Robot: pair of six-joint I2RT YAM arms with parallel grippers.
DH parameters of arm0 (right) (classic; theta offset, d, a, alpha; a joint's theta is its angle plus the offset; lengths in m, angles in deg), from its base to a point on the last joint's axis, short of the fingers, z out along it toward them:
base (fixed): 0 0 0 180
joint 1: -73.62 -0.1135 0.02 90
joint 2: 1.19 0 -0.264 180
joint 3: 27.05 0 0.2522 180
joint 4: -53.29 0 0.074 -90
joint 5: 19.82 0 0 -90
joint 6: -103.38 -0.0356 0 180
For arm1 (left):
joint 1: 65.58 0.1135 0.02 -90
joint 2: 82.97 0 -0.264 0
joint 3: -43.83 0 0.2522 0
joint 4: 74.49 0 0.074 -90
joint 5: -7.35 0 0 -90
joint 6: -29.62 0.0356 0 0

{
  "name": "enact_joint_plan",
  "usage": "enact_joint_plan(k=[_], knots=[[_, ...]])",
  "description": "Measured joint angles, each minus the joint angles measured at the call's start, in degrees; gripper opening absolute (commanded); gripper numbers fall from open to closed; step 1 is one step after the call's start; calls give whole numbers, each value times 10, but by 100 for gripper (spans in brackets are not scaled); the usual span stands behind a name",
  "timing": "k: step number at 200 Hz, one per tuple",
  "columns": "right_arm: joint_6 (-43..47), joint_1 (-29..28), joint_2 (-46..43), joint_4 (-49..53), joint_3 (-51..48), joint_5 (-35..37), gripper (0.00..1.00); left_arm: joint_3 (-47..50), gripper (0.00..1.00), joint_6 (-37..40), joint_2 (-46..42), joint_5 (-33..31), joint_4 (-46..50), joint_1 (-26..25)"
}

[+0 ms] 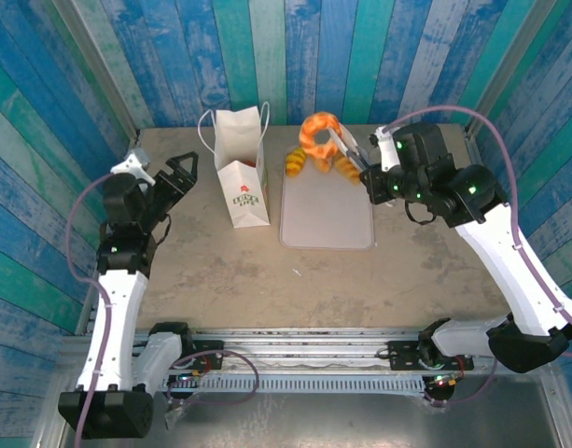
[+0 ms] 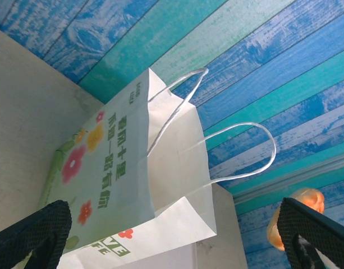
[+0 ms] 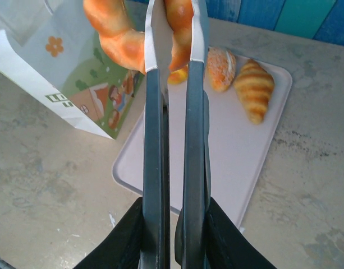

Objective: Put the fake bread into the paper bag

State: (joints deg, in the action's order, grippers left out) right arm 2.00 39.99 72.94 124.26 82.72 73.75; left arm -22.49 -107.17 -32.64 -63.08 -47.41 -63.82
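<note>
right gripper squeezes the tongs nearly shut on the ring doughnut, up just right of the paper bag

Glossy orange ring doughnut in smooth grey metal tongs above a matt pale rectangular tray; beside the tray, a white paper bag on rough mottled tabletop.
</note>
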Motion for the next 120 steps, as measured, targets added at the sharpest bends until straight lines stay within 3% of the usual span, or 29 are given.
enact_joint_plan(k=[51, 120], knots=[[3, -18, 4, -46, 34, -27, 25, -7, 91, -17, 68, 50, -42, -11], [1, -84, 76, -121, 129, -40, 25, -46, 84, -11, 144, 35, -74, -55]])
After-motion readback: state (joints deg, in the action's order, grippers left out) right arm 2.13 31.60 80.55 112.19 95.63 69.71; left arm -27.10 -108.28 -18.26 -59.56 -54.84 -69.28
